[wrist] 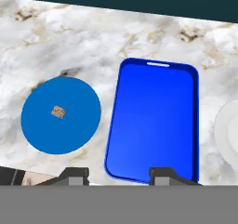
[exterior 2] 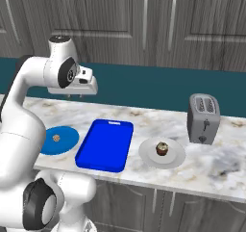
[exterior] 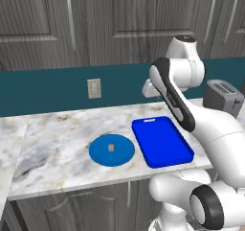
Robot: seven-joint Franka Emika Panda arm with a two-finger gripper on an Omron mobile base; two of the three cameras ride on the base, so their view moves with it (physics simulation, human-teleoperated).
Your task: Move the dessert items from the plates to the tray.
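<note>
A round blue plate [exterior: 122, 153] [exterior 2: 67, 140] [wrist: 76, 128] lies on the marble counter with one small tan dessert lump [exterior: 111, 147] [exterior 2: 56, 137] [wrist: 58, 111] at its middle. To its right sits the blue rectangular tray [exterior: 162, 141] [exterior 2: 105, 144] [wrist: 153, 121], with nothing on it. Right of the tray, a pale plate [exterior 2: 146, 155] [wrist: 230, 132] carries a round brown dessert [exterior 2: 162, 148]. My gripper [exterior 2: 73, 96] [wrist: 119, 174] hangs high above the counter, over the tray's near end, open with nothing between its fingers.
A grey toaster [exterior: 222, 97] [exterior 2: 203, 119] stands at the back right of the counter. A wall outlet [exterior: 94, 88] sits on the teal backsplash. Grey cabinets run above. The counter's front edge lies just in front of the plates and tray.
</note>
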